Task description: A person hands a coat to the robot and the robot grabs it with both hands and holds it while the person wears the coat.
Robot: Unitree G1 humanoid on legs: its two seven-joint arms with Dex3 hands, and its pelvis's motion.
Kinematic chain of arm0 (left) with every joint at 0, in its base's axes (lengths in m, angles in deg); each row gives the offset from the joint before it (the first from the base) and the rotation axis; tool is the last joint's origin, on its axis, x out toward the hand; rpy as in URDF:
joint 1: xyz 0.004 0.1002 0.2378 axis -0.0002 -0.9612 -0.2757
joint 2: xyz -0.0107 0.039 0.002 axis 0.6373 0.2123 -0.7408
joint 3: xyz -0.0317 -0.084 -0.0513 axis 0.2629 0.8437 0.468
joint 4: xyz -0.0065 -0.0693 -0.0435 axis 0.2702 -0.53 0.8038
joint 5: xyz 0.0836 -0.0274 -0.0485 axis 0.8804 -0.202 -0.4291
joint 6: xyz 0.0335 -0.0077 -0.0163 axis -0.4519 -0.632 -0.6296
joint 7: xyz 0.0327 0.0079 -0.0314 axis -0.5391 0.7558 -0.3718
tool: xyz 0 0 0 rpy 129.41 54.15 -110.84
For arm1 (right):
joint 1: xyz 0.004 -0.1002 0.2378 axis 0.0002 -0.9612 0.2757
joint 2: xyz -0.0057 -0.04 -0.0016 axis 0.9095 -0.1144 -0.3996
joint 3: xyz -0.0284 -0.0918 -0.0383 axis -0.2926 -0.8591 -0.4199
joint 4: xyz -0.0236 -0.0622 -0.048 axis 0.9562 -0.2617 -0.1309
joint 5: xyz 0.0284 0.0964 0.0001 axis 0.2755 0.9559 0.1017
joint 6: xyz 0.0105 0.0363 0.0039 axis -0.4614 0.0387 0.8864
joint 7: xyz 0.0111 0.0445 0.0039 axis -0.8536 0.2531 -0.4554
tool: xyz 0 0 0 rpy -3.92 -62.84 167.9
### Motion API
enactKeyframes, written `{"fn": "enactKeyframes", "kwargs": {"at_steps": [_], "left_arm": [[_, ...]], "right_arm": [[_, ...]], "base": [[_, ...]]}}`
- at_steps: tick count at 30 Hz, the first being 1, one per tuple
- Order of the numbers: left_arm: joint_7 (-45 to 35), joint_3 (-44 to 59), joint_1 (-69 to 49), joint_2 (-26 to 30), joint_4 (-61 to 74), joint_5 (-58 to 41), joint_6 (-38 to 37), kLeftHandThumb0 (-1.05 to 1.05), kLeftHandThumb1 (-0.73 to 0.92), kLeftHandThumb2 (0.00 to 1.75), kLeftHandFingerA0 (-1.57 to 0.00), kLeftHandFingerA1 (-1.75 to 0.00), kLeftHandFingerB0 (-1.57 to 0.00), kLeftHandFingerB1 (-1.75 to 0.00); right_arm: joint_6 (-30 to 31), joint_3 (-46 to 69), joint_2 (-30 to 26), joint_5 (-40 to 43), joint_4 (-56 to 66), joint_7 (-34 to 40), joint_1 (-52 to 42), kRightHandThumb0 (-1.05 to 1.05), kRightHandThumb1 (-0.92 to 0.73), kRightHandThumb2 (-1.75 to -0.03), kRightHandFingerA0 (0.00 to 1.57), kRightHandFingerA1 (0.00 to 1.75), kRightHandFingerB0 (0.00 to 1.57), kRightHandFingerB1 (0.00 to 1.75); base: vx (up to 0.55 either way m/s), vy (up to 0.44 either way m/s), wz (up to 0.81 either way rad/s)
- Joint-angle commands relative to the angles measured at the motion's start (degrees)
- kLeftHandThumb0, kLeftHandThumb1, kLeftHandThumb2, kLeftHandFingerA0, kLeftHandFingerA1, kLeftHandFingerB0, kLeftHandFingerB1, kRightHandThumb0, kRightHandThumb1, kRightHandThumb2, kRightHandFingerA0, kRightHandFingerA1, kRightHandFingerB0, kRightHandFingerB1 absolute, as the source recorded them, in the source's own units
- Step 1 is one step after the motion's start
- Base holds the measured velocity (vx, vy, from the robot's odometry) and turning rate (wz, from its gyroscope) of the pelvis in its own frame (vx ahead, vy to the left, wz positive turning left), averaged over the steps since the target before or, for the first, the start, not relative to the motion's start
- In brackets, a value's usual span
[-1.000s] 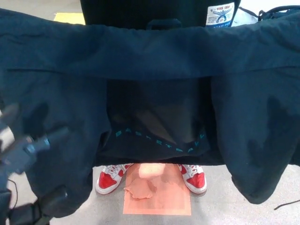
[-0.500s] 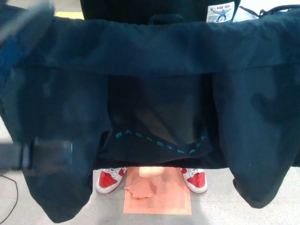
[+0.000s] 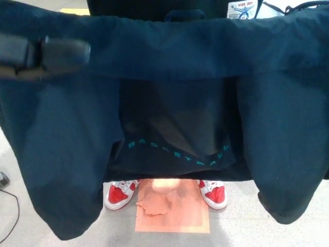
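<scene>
Coat (image 3: 169, 67): dark, spread wide before us, sleeves hanging, so we judge it offered for grasping. Our left hand (image 3: 43, 54) reaches its shoulder; grip unreadable, right hand unseen.

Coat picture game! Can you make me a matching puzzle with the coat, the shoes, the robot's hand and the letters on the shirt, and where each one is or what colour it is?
Things:
1. coat
2. shoes
3. left hand
4. letters

Clues:
A. red and white, on the floor
B. teal, in a curved row
C. black, blurred, upper left
D. dark navy, spread across the view

Pairs: 1-D, 2-A, 3-C, 4-B
</scene>
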Motion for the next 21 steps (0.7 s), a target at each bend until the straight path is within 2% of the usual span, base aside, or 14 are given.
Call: {"fn": "enactKeyframes", "kwargs": {"at_steps": [1, 5, 6, 9, 10, 11, 12, 14, 15, 16, 17, 18, 19, 21], "left_arm": [[-41.8, -13.6, 26.4, 7.6, -19.7, -6.5, 22.5, -0.87, 0.58, 0.96, -0.08, -0.25, -0.09, -0.17], [-48.4, -17.5, 32.5, 7.9, -22.7, -3.8, 25.1, -0.88, 0.69, 0.62, -0.11, -0.28, -0.1, -0.24], [-50.3, -18.3, 33.9, 7.8, -23.9, -3.8, 25.0, -0.88, 0.55, 0.89, -0.08, -0.38, -0.08, -0.25], [-54.0, -19.8, 36.7, 7.4, -25.7, -4.7, 27.5, -0.89, 0.57, 0.93, -0.06, -0.39, -0.01, -0.27], [-55.2, -20.5, 37.6, 7.6, -25.6, -4.4, 29.2, -0.85, 0.63, 0.61, -0.31, -0.34, -0.13, -0.25], [-55.8, -21.0, 38.1, 7.7, -25.5, -4.2, 30.4, -0.85, 0.63, 0.61, -0.31, -0.34, -0.13, -0.25], [-56.8, -21.8, 38.8, 8.2, -25.1, -3.7, 32.2, -0.97, 0.59, 0.88, -0.45, -0.47, -0.13, -0.3], [-57.7, -22.5, 39.1, 8.7, -24.7, -3.3, 32.7, -0.86, 0.53, 0.88, -0.32, -0.46, -0.08, -0.3], [-58.8, -23.1, 39.8, 8.7, -24.6, -3.4, 33.7, -0.84, 0.63, 0.6, -0.28, -0.33, -0.14, -0.26], [-59.8, -23.6, 40.2, 8.8, -24.4, -3.7, 34.5, -0.84, 0.53, 0.88, -0.23, -0.43, -0.07, -0.31], [-60.2, -23.7, 40.2, 9.0, -24.2, -3.9, 34.8, -0.84, 0.53, 0.88, -0.23, -0.43, -0.07, -0.31], [-61.4, -24.3, 40.7, 9.2, -23.9, -4.1, 35.5, -0.38, 0.26, 0.91, -0.01, -0.47, -0.01, -0.47], [-62.5, -24.9, 41.4, 9.0, -24.3, -4.1, 36.0, -0.79, 0.52, 0.91, -0.02, -0.39, -0.07, -0.34], [-64.1, -26.1, 42.3, 9.1, -24.8, -2.5, 34.4, -0.84, 0.54, 0.9, -0.05, -0.3, -0.11, -0.28]], "right_arm": [[20.1, -17.8, -8.3, 12.2, -16.7, -37.5, 23.1, -0.38, -0.35, -0.97, 0.02, 0.47, 0.0, 0.47], [22.0, -22.3, -7.6, 9.2, -19.6, -42.4, 27.2, -0.39, -0.32, -0.96, 0.02, 0.47, 0.0, 0.48], [22.0, -23.8, -7.6, 7.7, -20.3, -44.1, 28.6, -0.39, -0.33, -0.96, 0.02, 0.47, 0.0, 0.48], [22.1, -26.6, -6.8, 5.8, -22.9, -47.6, 31.7, -0.39, -0.32, -0.96, 0.02, 0.47, 0.0, 0.47], [24.0, -28.2, -6.5, 4.9, -23.9, -49.6, 33.6, -0.38, -0.3, -0.94, 0.01, 0.47, 0.0, 0.47], [25.3, -29.1, -6.4, 4.4, -24.3, -50.7, 34.7, -0.38, -0.3, -0.94, 0.01, 0.47, 0.0, 0.47], [26.9, -31.0, -5.9, 2.9, -25.5, -52.5, 36.9, -0.85, -0.55, -0.87, 0.18, 0.41, 0.08, 0.35], [27.7, -32.7, -5.5, 1.8, -26.3, -53.9, 38.4, -0.84, -0.55, -0.87, 0.19, 0.41, 0.08, 0.35], [27.9, -33.9, -5.2, 1.0, -26.7, -55.1, 39.6, -0.83, -0.55, -0.86, 0.2, 0.43, 0.08, 0.35], [27.6, -34.9, -5.0, 0.3, -26.8, -56.1, 40.2, -0.84, -0.56, -0.87, 0.21, 0.43, 0.09, 0.36], [27.3, -35.3, -5.0, 0.0, -26.9, -56.4, 40.4, -0.84, -0.56, -0.87, 0.21, 0.43, 0.09, 0.36], [26.6, -36.2, -4.9, -0.6, -27.3, -57.3, 40.9, -0.84, -0.56, -0.89, 0.24, 0.44, 0.09, 0.36], [25.7, -37.3, -5.0, -1.9, -27.8, -58.4, 41.7, -0.87, -0.57, -0.89, 0.27, 0.44, 0.13, 0.37], [24.4, -39.4, -5.1, -3.4, -28.7, -61.4, 43.1, -0.86, -0.57, -0.89, 0.26, 0.44, 0.14, 0.37]], "base": [[0.0, 0.0, 0.0], [0.0, 0.0, 0.0], [0.0, 0.0, 0.0], [0.0, 0.0, 0.0], [0.0, 0.0, 0.0], [0.0, 0.0, 0.0], [0.0, 0.0, 0.0], [0.0, 0.0, 0.0], [0.0, 0.0, 0.0], [0.0, 0.0, 0.0], [0.0, 0.0, 0.0], [0.0, 0.0, 0.0], [0.0, 0.0, 0.0], [0.0, 0.0, 0.0]]}}
